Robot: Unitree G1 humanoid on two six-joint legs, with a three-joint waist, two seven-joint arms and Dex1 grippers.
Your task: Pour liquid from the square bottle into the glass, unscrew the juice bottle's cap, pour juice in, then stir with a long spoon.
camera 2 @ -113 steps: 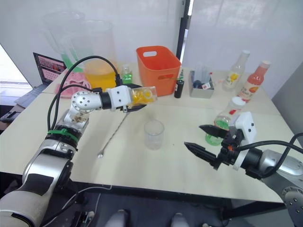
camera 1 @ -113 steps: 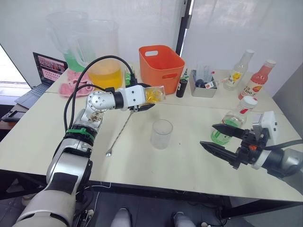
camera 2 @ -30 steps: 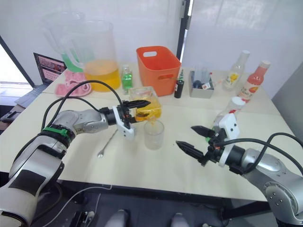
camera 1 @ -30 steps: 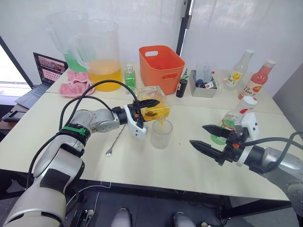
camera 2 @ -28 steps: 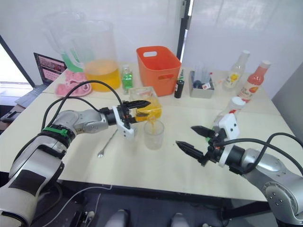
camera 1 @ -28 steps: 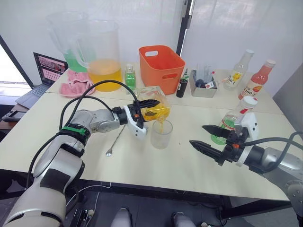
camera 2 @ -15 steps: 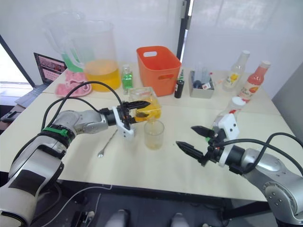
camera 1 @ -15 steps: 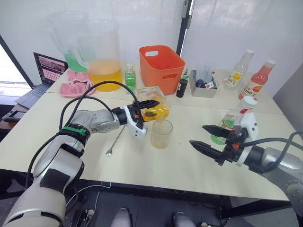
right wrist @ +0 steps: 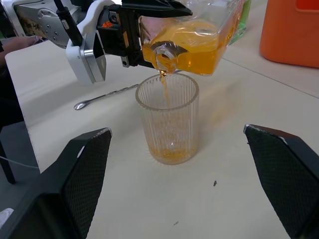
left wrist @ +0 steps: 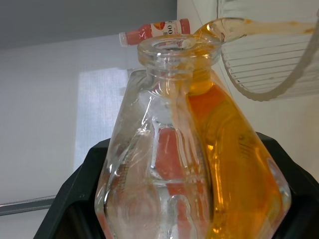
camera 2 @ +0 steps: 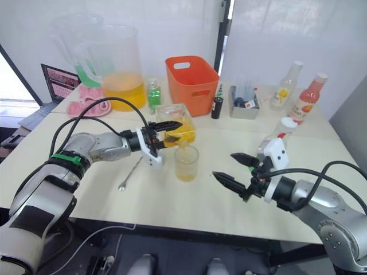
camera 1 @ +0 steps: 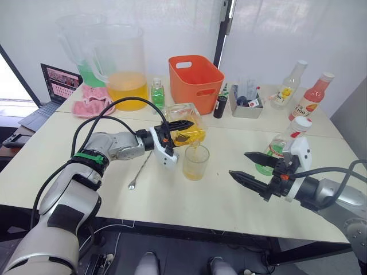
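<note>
Starting at your far left, a laptop (camera 1: 49,94) sits open at the table's (camera 1: 189,200) edge, with two tall clear plastic pitchers behind your left arm: one holds green liquid (camera 1: 86,54), the other orange (camera 1: 123,69). A pink cloth (camera 1: 92,103) lies at their base, and a small green bottle (camera 1: 157,94) stands just beyond your left gripper.

Your left gripper (camera 1: 180,130) has its black fingers clamped on the square bottle (camera 1: 188,123), a faceted clear glass body tipped on its side with its open neck over the glass (camera 1: 195,162). A thin amber stream runs from the neck into the ribbed tumbler, which holds a shallow layer of orange liquid. The long spoon (camera 1: 142,166), slim and metallic, lies flat on the table under your left forearm, just beside the glass.

Past the bottle stands a smooth orange plastic basket (camera 1: 195,74), then a small dark bottle (camera 1: 219,106) and a grey tray (camera 1: 248,103) of small items.

Your right gripper (camera 1: 252,169) hovers with its fingers spread wide, holding nothing, the glass ahead of its tips. The juice bottle (camera 1: 281,146), clear with green liquid and a white cap, stands just behind it. Farther back are a yellow-labelled bottle (camera 1: 287,86) and a red one (camera 1: 312,97) whose label reads "100".
</note>
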